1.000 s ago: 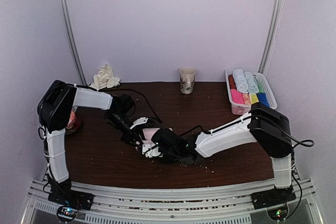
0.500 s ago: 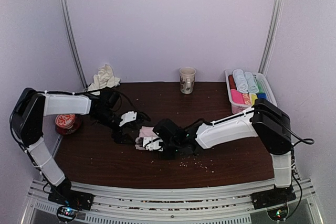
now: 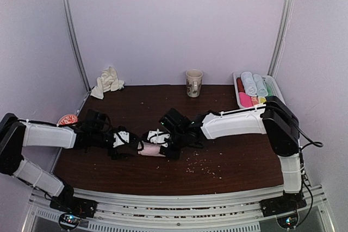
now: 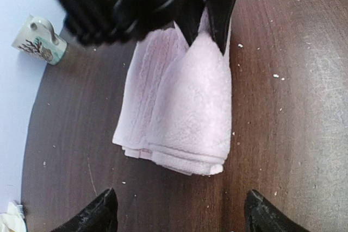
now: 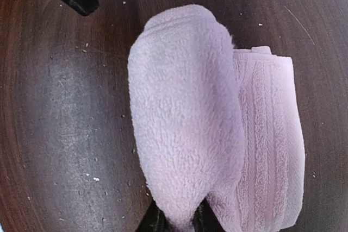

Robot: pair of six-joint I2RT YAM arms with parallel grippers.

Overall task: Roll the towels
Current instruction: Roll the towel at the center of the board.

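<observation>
A pale pink towel (image 3: 149, 151) lies folded and partly rolled at the middle of the dark wooden table (image 3: 239, 156). My right gripper (image 3: 161, 145) is shut on its fluffy rolled fold (image 5: 185, 118), whose end is pinched between the black fingers (image 5: 156, 222). In the left wrist view, the same towel (image 4: 179, 107) lies just ahead of my left gripper (image 4: 182, 218). That gripper is open, with its tips wide apart and nothing between them. A cream-white towel (image 3: 109, 80) sits crumpled at the back left corner.
A patterned mug (image 3: 193, 82) stands at the back centre. A white basket (image 3: 272, 88) of rolled coloured towels sits at the back right. A red round object (image 3: 67, 119) lies at the left edge. Crumbs (image 3: 204, 168) are scattered on the table in front of the right arm.
My left gripper has opened and let go of the pink towel, and its arm has risen a little and pulled back left. The right gripper has held the towel roughly in place, staying shut.
</observation>
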